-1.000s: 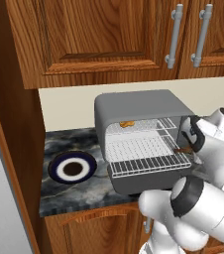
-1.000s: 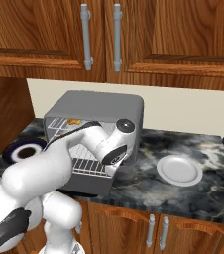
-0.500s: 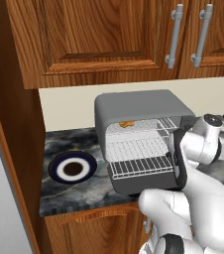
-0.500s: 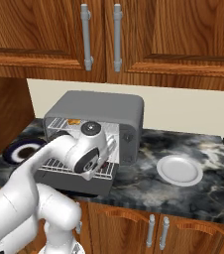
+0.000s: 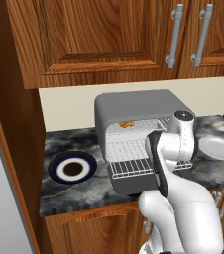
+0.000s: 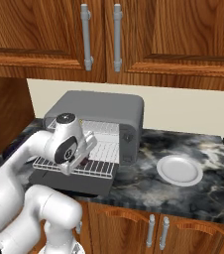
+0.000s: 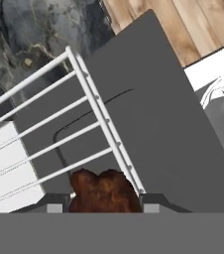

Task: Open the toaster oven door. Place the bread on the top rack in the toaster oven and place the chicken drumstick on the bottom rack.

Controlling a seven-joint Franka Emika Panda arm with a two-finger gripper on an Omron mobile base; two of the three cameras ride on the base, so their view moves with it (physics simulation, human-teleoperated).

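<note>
The grey toaster oven [image 5: 139, 106] stands on the counter with its door [image 5: 129, 183] folded down flat in front. The golden bread [image 5: 128, 124] lies at the back left of the top rack [image 5: 148, 127]. The bottom rack [image 6: 100, 169] is pulled out over the door. My gripper [image 6: 82, 162] hangs just above that rack's front part. In the hand view the gripper [image 7: 104, 202] is shut on the brown chicken drumstick [image 7: 104, 191], close over the rack's raised front bar [image 7: 96, 106] and the door [image 7: 178, 129].
A white plate [image 6: 179, 170] sits on the dark marble counter right of the oven. A dark blue-rimmed plate [image 5: 73, 167] lies to the oven's left. Wooden cabinets [image 6: 134, 34] hang above, and a tall wooden panel [image 5: 12, 149] closes the left side.
The arm has swung from the oven's right side to in front of it. The hand now hangs over the pulled-out rack with the drumstick still held.
</note>
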